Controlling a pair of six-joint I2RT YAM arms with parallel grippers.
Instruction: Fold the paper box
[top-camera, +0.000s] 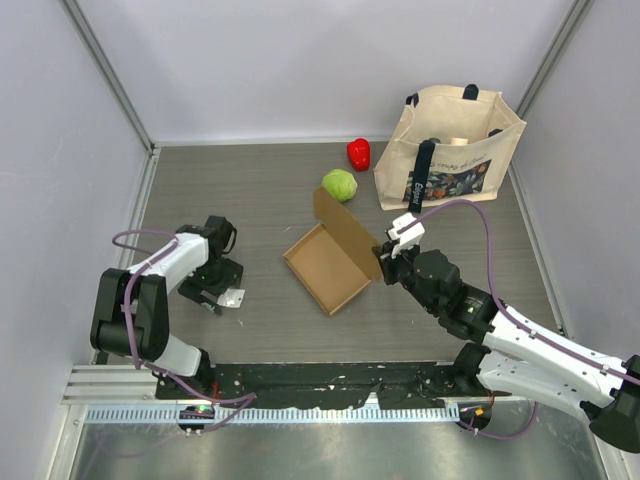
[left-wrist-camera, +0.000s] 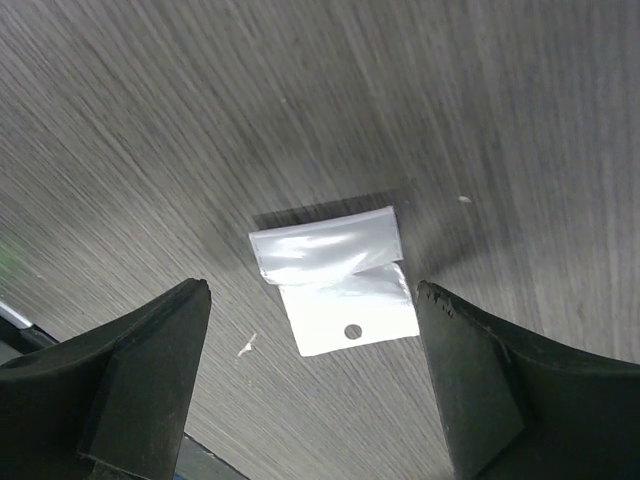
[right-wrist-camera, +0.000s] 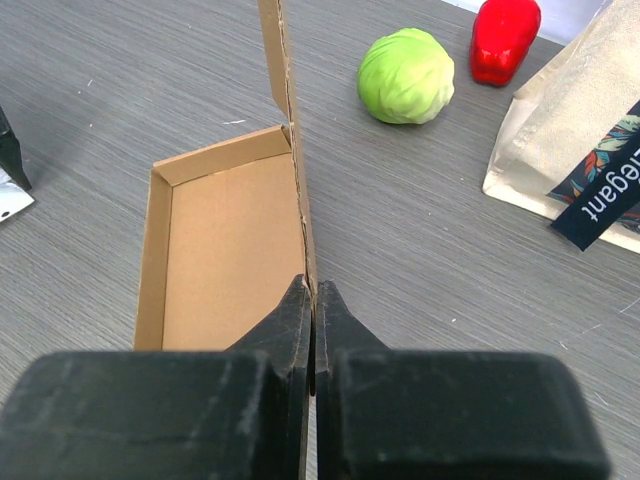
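The brown paper box lies open in the table's middle, its tray with low walls up and its lid flap raised on edge. My right gripper is shut on the near end of that flap; in the right wrist view the thin flap runs straight out from between the closed fingers, with the tray to its left. My left gripper is open and empty at the left, hovering over a small white plastic bag that lies between its fingertips.
A green cabbage and a red pepper lie behind the box. A beige tote bag with dark handles stands at the back right. Grey walls enclose the table on three sides.
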